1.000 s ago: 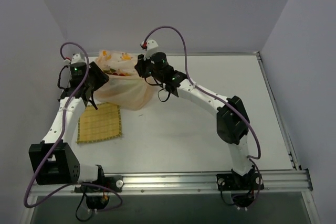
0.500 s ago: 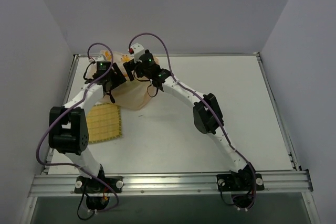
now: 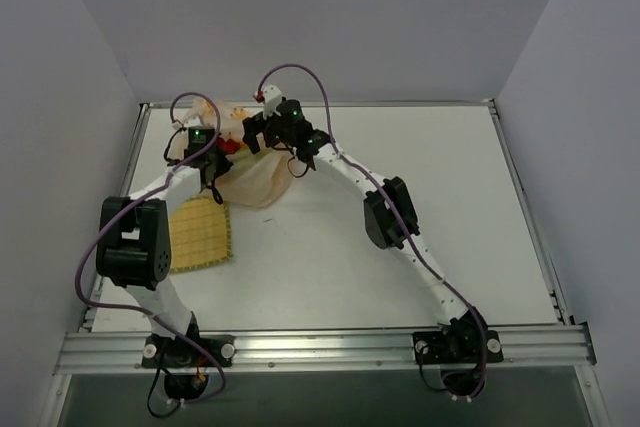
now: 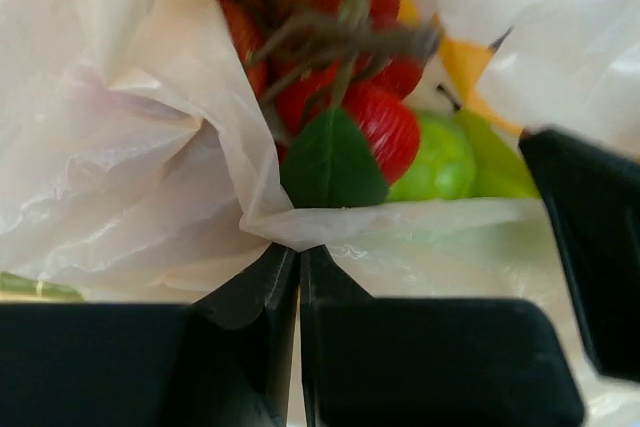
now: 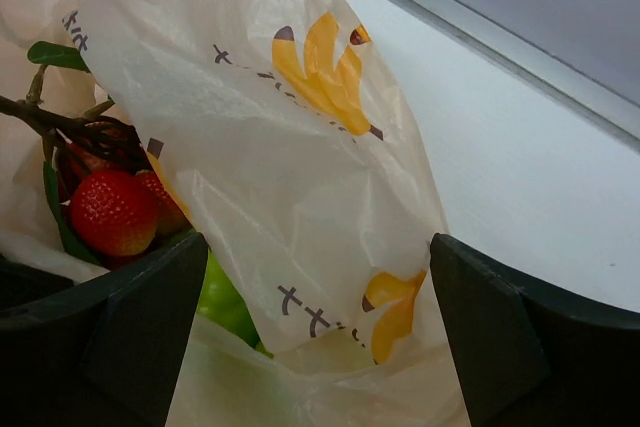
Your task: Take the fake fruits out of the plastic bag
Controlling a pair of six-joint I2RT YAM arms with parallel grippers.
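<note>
The plastic bag [image 3: 255, 175] lies crumpled at the table's back left, its mouth facing both wrists. My left gripper [image 4: 298, 251] is shut, with a fold of the bag's [image 4: 130, 147] rim pinched at its tips. Just beyond are the fake fruits: a red cluster [image 4: 385, 127] on a twig with a green leaf, and a lime-green one [image 4: 445, 162]. My right gripper [image 5: 315, 332] stands open at the bag's mouth, a printed flap of the bag [image 5: 290, 147] hanging between its fingers. A red fruit [image 5: 112, 212] and a green one [image 5: 225, 302] show to its left inside the bag.
A square yellow woven mat [image 3: 200, 237] lies on the table in front of the bag, beside the left arm. The table's raised back edge [image 3: 400, 104] runs just behind the bag, and a side wall stands close on the left.
Both wrists have moved in over the bag's mouth. The left gripper has closed on the bag's rim. The right gripper has opened wide around the printed flap.
</note>
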